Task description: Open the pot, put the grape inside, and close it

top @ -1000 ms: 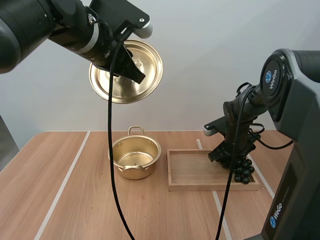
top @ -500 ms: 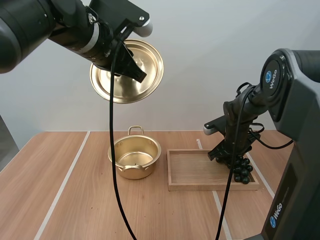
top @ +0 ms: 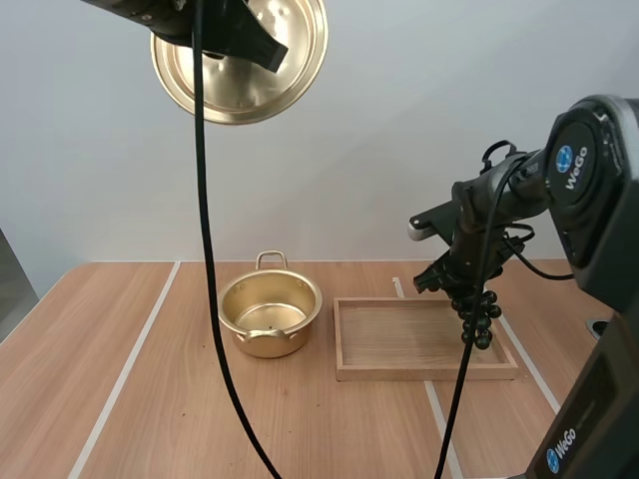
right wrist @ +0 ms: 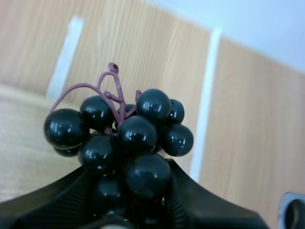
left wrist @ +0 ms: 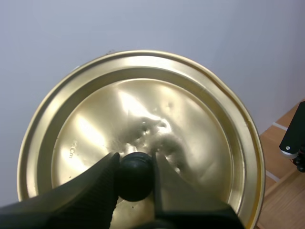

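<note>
Now: left jaws pinching 1 lid (top: pixel 215 85) | right jaws pinching 1 grape-bunch (top: pixel 477 317) | 1 pot (top: pixel 270 314)

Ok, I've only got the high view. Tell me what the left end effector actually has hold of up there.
Observer: In the left wrist view, the left end effector is pinching the black knob at the centre of the lid.
Operator: Good. Now report the right grip.
Observer: In the right wrist view, the right end effector is shut on the grapes, and most of the berries bulge out past its tips.
</note>
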Robot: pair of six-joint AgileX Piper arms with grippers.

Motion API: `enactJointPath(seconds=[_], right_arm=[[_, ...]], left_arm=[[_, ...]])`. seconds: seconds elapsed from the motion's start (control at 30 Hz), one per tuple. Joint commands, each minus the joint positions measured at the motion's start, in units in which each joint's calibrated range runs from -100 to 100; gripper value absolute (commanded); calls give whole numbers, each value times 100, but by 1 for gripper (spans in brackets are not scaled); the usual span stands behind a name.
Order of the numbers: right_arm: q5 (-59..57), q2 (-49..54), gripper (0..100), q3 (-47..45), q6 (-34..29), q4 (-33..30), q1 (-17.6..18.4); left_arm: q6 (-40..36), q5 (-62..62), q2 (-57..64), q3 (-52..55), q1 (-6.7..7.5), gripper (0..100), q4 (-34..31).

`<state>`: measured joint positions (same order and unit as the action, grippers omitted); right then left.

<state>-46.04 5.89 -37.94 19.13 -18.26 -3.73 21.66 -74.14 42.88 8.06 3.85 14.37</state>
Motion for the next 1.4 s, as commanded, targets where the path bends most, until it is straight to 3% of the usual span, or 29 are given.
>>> enactJointPath(seconds=[0.0, 0.2, 0.4, 0.53, 0.7, 1.07, 1.2, 1.37], right_arm=[[93, 467, 0, 293, -56, 259, -16], [-149, 916, 0, 828, 276, 882, -16], [-860, 1006, 0, 1372, 1298, 2562, -16], [-1267, 1010, 0, 1638, 1792, 3332, 2], [-1328, 1034, 0, 1746, 1815, 3425, 231], [-1088, 1061, 0, 1843, 1770, 3587, 1092], [-1180, 1061, 0, 2233, 1743, 3683, 1391], [-1540, 1061, 0, 2593, 1764, 3813, 1627]], left_arm=[[-185, 152, 168, -267, 20, 0, 49], [-468, 188, 315, -550, 20, 0, -309], [-662, 576, 564, -648, 20, 0, -414], [-662, 1196, 763, -688, 20, 0, -507], [-662, 1308, 803, -1054, 20, 0, -556], [-710, 1435, 792, -2387, -198, 0, -543], [-884, 1308, 792, -2629, -278, 0, -530], [-891, 912, 792, -2670, -277, 0, -523]])
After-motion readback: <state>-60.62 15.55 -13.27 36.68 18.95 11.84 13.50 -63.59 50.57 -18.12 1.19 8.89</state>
